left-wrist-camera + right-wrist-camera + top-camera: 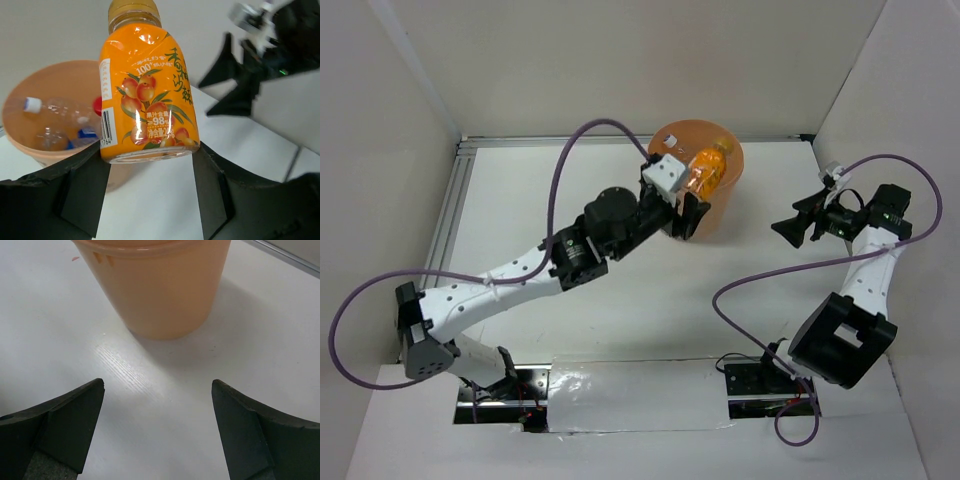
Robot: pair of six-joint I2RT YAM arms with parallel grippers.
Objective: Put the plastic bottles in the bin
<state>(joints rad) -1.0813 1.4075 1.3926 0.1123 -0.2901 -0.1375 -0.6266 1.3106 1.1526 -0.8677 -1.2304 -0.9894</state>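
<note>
Left claw clamped on small orange plastic juice bottle, held over round peach-orange plastic bin; right claw wide open, empty, above white tabletop near bin.

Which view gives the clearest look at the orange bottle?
Left wrist: the orange bottle fills the frame between the jaws, label and barcode readable. Top external shows it small above the bin. Right wrist shows only the bin's wall, no bottle.

There was one bin, one orange bottle, at least two clear bottles inside the bin, their exact number unclear, and two arms.
</note>
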